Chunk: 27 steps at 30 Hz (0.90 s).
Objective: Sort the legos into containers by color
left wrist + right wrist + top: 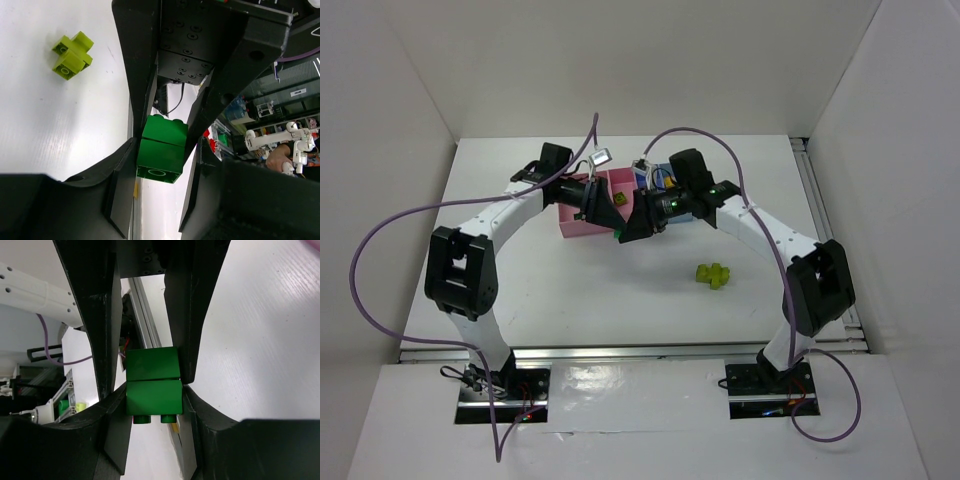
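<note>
**A:** What is each claw holding?

**B:** The left claw [163, 144] is clenched on a dark green two-brick stack [161, 152]. The right claw [152, 387] is clenched on the same stack from the opposite end. They meet nose to nose, and the stack hangs between them, off the surface [570, 300].

**A:** How does the stack lie?

**B:** Its long axis runs straight from one claw to the other, and the seam between the bricks crosses that line. The left wrist view looks into the hollow underside and the right wrist view sees the studs, so I judge each claw pinches the brick nearer to it. A pull along that axis would split the pair, and letting go with one claw would make it a handover. I cannot tell which is meant.

**A:** And farther out?

**B:** Just beyond the claws sits the pink bin [582, 226], close behind the left one, with a yellow brick [620, 200] inside. The blue bins [656, 172] lie behind the right claw. The lime green legos [713, 275] lie on the surface, well apart on the claws' near side. The right arm is nearer to them.
</note>
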Motion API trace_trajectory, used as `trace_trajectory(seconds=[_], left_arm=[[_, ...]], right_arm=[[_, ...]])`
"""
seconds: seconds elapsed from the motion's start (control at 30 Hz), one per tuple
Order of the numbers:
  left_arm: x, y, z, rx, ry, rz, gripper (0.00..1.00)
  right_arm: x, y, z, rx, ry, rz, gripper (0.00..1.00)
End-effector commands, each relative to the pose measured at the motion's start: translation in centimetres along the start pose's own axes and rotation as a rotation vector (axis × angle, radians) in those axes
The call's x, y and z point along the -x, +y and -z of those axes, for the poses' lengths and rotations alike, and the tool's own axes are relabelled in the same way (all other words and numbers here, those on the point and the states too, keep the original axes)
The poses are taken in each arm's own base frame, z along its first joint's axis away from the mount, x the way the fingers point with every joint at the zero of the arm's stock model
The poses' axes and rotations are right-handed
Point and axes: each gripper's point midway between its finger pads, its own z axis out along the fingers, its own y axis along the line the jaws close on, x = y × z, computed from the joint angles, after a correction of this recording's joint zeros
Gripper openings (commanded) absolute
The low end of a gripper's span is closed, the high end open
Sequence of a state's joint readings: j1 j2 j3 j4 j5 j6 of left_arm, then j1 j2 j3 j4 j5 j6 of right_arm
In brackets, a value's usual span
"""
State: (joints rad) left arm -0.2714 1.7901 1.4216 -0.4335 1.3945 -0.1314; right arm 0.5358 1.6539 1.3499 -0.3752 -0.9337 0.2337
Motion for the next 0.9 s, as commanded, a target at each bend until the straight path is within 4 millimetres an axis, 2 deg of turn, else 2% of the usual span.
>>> trace_trajectory(seconds=[0.0, 0.07, 0.1, 0.27, 0.47, 0.57, 0.67, 0.7, 0.73, 0.77, 0.8, 0.83, 0.87], left_arm=[[0.8, -1.6, -0.2, -0.066, 0.006, -0.033, 0.18], [1.1, -1.4, 0.6, -0.062, -0.01, -0.032, 0.09], [1.1, -1.4, 0.6, -0.062, -0.01, -0.032, 0.0], [2.0, -0.3, 2.8, 0.011, -0.063, -0.016, 0.0], [2.7, 1.8, 4.7, 0.121, -0.122, 0.044, 0.0], [3.2, 3.2, 5.8, 0.211, -0.16, 0.067, 0.0], [4.4, 5.6, 7.4, 0.372, -0.23, 0.14, 0.0], [4.9, 8.4, 8.7, 0.542, -0.278, 0.209, 0.0], [4.2, 10.2, 9.5, 0.638, -0.285, 0.299, 0.0], [5.1, 11.4, 10.6, 0.737, -0.319, 0.327, 0.0], [4.8, 14.1, 13.0, 0.932, -0.368, 0.397, 0.0], [4.1, 16.0, 13.6, 0.99, -0.367, 0.462, 0.0], [4.6, 16.3, 14.4, 1.044, -0.373, 0.49, 0.0]], right_arm=[[1.3, -0.1, 0.3, -0.001, -0.054, 0.044, 0.13], [1.1, -0.5, 0.4, 0.005, -0.06, 0.024, 0.13], [1.4, -0.5, 0.8, 0.001, -0.072, 0.028, 0.13], [0.4, -1.5, 1.2, -0.014, -0.07, -0.009, 0.13], [0.7, -1.9, 1.7, -0.048, -0.091, -0.006, 0.13], [0.9, -2.7, 2.0, -0.086, -0.102, -0.018, 0.13], [1.5, -3.9, 2.3, -0.167, -0.124, -0.025, 0.13], [1.7, -4.0, 2.6, -0.198, -0.13, -0.031, 0.13], [2.0, -5.5, 3.0, -0.289, -0.151, -0.04, 0.13], [2.4, -5.8, 3.1, -0.311, -0.165, -0.035, 0.13], [2.6, -6.3, 3.3, -0.343, -0.178, -0.055, 0.13], [3.3, -7.3, 3.8, -0.414, -0.211, -0.059, 0.13], [3.4, -7.8, 3.8, -0.435, -0.209, -0.068, 0.13]])
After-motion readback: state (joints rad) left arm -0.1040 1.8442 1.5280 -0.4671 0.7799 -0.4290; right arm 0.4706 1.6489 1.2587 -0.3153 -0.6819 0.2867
